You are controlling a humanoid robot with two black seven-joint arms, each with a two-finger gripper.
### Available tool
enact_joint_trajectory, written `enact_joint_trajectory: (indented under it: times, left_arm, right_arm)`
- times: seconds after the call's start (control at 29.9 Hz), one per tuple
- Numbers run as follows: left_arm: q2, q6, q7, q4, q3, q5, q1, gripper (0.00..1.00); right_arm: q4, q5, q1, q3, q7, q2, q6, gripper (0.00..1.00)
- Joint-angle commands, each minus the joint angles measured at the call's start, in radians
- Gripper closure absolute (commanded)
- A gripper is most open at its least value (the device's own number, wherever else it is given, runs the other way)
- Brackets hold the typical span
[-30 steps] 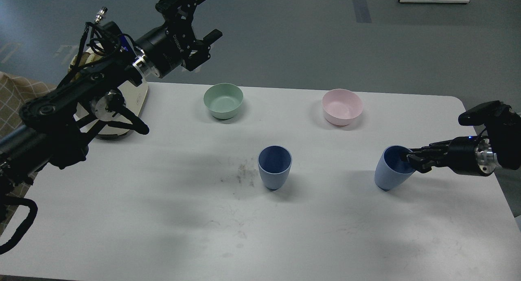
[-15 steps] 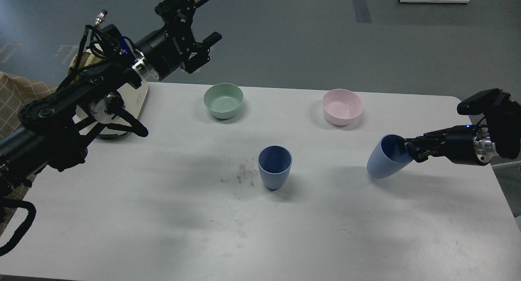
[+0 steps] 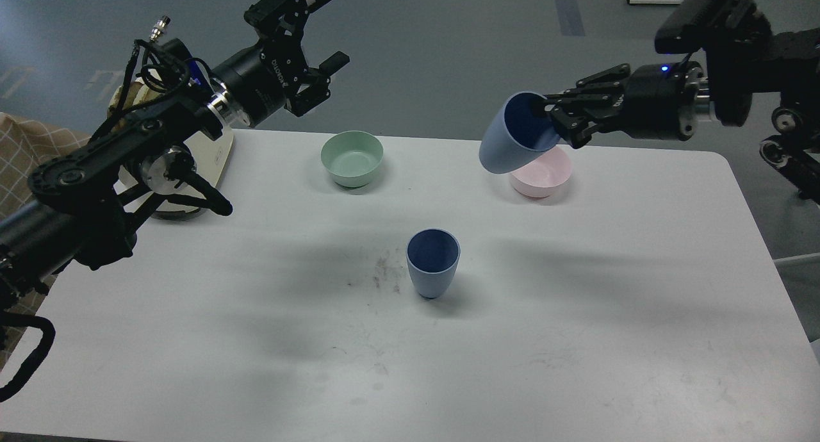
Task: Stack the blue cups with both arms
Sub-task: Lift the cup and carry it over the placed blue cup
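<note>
One blue cup (image 3: 432,262) stands upright at the middle of the white table (image 3: 576,339). My right gripper (image 3: 556,120) is shut on the rim of the second blue cup (image 3: 510,144) and holds it tilted high in the air, in front of the pink bowl. My left gripper (image 3: 321,29) is open and empty, raised above the table's far left edge, behind and left of the green bowl.
A green bowl (image 3: 352,158) and a pink bowl (image 3: 544,173) sit near the table's far edge. A cream-coloured object (image 3: 214,157) lies at the far left, partly hidden by my left arm. A dirty smudge (image 3: 383,272) marks the table left of the standing cup.
My right gripper has lifted the held cup from near the table at the right, up and to the left, above the pink bowl. The left arm has barely moved.
</note>
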Motion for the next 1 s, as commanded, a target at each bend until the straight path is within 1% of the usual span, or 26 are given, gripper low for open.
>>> enact_joint_trajectory:
  times: [0.0, 0.07, 0.13, 0.2, 0.27, 0.37, 0.53, 0.8, 0.97]
  left_arm:
    - [0.008, -0.003, 0.000, 0.000, 0.000, 0.000, -0.001, 0.02]
    - [0.009, -0.003, 0.000, 0.000, 0.000, 0.000, -0.001, 0.02]
    - [0.011, -0.003, 0.000, 0.000, 0.000, 0.000, -0.001, 0.02]
    - [0.011, -0.003, 0.000, 0.000, 0.001, 0.000, -0.001, 0.02]
    - [0.011, -0.006, 0.000, 0.000, 0.000, 0.000, -0.001, 0.02]
    - [0.011, -0.015, 0.000, 0.000, 0.000, 0.000, -0.001, 0.02]
    - [0.014, -0.016, 0.000, 0.000, 0.000, 0.000, 0.000, 0.02]
    - [0.014, -0.016, 0.000, 0.000, 0.000, 0.000, 0.002, 0.02]
    - [0.014, -0.016, 0.000, 0.000, 0.000, 0.000, 0.002, 0.02]
  right_arm:
    - [0.046, -0.022, 0.035, -0.044, 0.000, 0.033, 0.000, 1.00]
    - [0.057, -0.019, 0.101, -0.142, 0.000, 0.063, 0.000, 1.00]
    - [0.058, -0.018, 0.140, -0.208, 0.000, 0.070, 0.000, 1.00]
    - [0.057, -0.018, 0.165, -0.247, 0.000, 0.073, 0.000, 1.00]
    - [0.049, -0.018, 0.200, -0.303, 0.000, 0.109, 0.000, 1.00]
    - [0.043, -0.018, 0.208, -0.321, 0.000, 0.145, 0.000, 1.00]
    - [0.045, -0.018, 0.193, -0.325, 0.000, 0.166, 0.000, 1.00]
    - [0.040, -0.019, 0.193, -0.382, 0.000, 0.166, 0.000, 1.00]
    - [0.032, -0.022, 0.185, -0.382, 0.000, 0.169, 0.000, 1.00]
